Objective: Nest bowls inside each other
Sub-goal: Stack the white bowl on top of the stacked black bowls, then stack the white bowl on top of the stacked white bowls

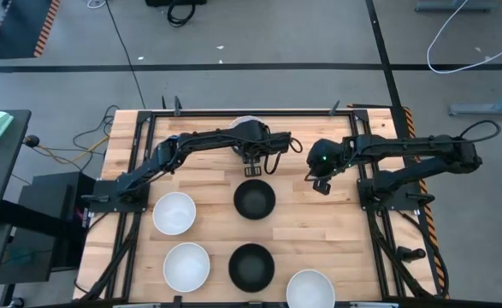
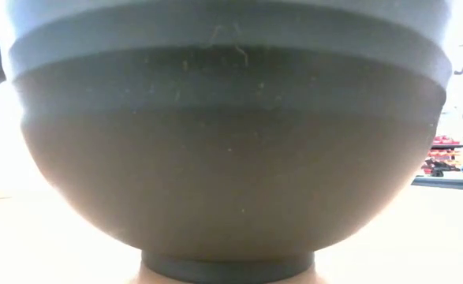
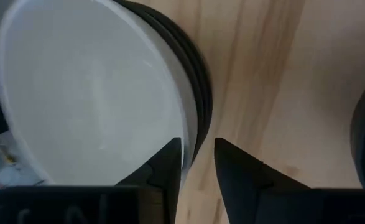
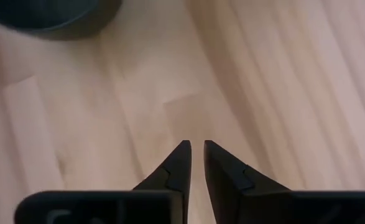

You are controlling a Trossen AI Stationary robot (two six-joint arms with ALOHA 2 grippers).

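A stack of black bowls [image 1: 246, 127] with a white bowl [image 3: 89, 93] nested on top stands at the table's far middle, partly hidden under my left arm. Single bowls stand on their feet: two black [image 1: 255, 199] [image 1: 251, 266] and three white [image 1: 174, 212] [image 1: 186, 265] [image 1: 310, 290]. My left gripper [image 3: 198, 155] [image 1: 252, 168] is open over the stack's near rim. My right gripper [image 4: 198, 149] [image 1: 320, 182] is shut, over bare wood to the right of the middle black bowl. The near black bowl [image 2: 231, 142] fills the low view. My left gripper comes from above at the stack's near rim [image 3: 193, 134]. One finger [image 3: 170, 165] stands inside the white bowl and the other [image 3: 232, 168] outside the black bowls. I cannot tell whether either finger touches the rim.
The wooden table [image 1: 336, 239] has bare planks between the bowls and along its right side. Arm mounts and dark frame rails [image 1: 379, 192] run down both sides. The right wrist view shows a black bowl's edge [image 4: 51, 15] beyond the fingers.
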